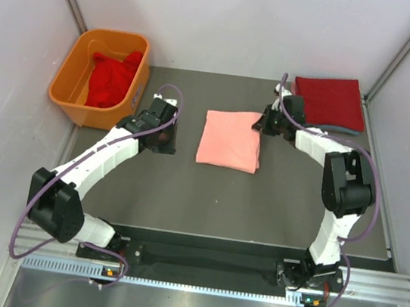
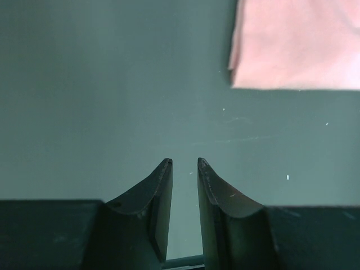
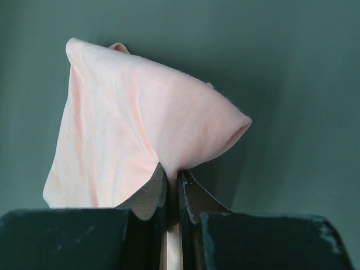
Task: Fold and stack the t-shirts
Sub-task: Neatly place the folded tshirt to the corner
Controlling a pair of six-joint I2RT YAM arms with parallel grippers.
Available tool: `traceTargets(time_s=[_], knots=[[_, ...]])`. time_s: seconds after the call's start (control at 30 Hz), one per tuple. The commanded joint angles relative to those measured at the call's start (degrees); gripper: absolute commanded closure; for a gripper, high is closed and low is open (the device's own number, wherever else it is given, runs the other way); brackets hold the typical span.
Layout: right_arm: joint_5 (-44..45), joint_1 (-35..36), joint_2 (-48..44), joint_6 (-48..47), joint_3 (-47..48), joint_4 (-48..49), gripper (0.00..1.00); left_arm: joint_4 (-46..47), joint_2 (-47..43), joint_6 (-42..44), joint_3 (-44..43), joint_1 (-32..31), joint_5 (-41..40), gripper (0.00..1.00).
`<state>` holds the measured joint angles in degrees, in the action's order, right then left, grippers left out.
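The right arm rises from its base, bends sharply at the elbow and reaches back across the table (image 1: pixel 259 199) toward the left, wrist low, so that the right pincer (image 1: pixel 260 123) meets the far right corner of the pink shirt (image 1: pixel 230 138). Its wrist view shows the jaws pressed together on a fold of that cloth – the right pincer (image 3: pixel 171 174) pinches the pink shirt (image 3: pixel 135 124), which rises from the tips in a peaked fold. The rest of the shirt lies flat to the left of this pincer as a folded, nearly square rectangle with edges roughly in line with the table's; no long axis can be told. Just behind and to the right of the pincer lies a folded dark red shirt (image 1: pixel 327 100), its longer side running left to right. The left arm stretches forward in a long low slant, and the left pincer (image 1: pixel 162 141) is well apart from the pink shirt – its jaws (image 2: pixel 184 163) narrowly parted over bare table, holding nothing. Behind and left of it, red shirts (image 1: pixel 112 79) lie crumpled in an orange tub (image 1: pixel 70 77).
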<state>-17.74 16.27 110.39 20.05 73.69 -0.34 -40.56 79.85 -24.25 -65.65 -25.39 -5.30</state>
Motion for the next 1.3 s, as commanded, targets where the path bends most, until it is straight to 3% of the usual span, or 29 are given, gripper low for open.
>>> traceTargets(time_s=[0.0, 0.37, 0.6, 0.83, 1.27], knots=[[1.5, -1.7, -3.1, -7.2, 4.6, -3.6, 1.0, 1.8, -1.7, 1.0, 0.3, -0.2, 0.8, 0.7], [15.0, -2.9, -5.4, -18.6, 15.6, -18.5, 1.0, 1.6, -3.3, 2.0, 0.8, -0.2, 0.3, 0.7], [15.8, -8.7, -5.9, -23.3, 21.3, -24.2, 1.0, 1.4, -3.9, 2.6, 1.6, -0.2, 0.3, 0.7], [15.9, -10.1, -8.7, -26.6, 25.5, -27.9, 1.0, 0.0, -2.5, 2.7, 0.7, -0.2, 0.5, 0.7], [17.5, -14.0, -4.0, -29.5, 41.7, -34.9, 1.0, 0.6, -3.5, 3.2, 1.6, -0.2, 0.9, 0.69]])
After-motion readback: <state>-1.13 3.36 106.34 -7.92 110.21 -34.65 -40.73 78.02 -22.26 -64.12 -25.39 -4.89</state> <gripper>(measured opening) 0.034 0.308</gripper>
